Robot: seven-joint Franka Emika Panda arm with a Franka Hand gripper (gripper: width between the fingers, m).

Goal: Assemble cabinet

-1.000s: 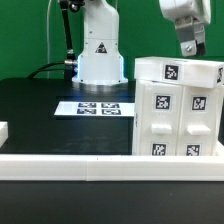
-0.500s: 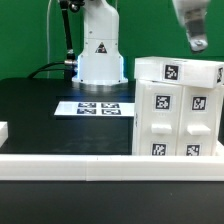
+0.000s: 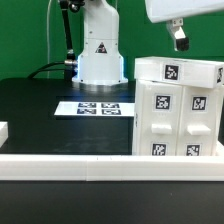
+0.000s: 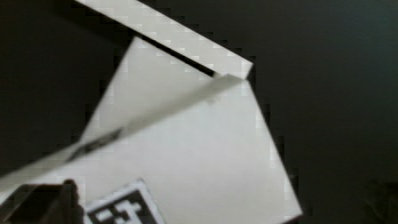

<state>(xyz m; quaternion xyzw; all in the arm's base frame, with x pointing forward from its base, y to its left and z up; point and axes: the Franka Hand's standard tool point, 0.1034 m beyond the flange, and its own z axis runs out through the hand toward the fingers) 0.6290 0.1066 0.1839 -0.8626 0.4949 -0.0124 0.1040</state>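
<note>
Fingertips of my gripper [image 3: 181,40] hang in the upper right of the exterior frame, dark and small beneath my white wrist housing, above the cabinet and not touching it; whether they sit apart or together I cannot tell, since only one dark tip shows clearly there. In the wrist picture a dark blurred finger [image 4: 45,203] shows in the lower left corner, with nothing visibly clamped.

Below them stands the white boxy plastic cabinet body [image 3: 178,115], filling the right side of the exterior frame, with a flat white top panel [image 3: 180,70] lying on it and black-and-white square tags on its faces. From the wrist I see a pale slanted panel with a tag near the finger, too blurred to tell which part it is.

Near the frame's centre the thin flat white marker board [image 3: 98,108] lies on the black table [image 3: 40,115]. Behind it stands my white robot base [image 3: 100,50]. A long white rail [image 3: 70,162] runs across the lower edge of the frame, in front of the cabinet.
</note>
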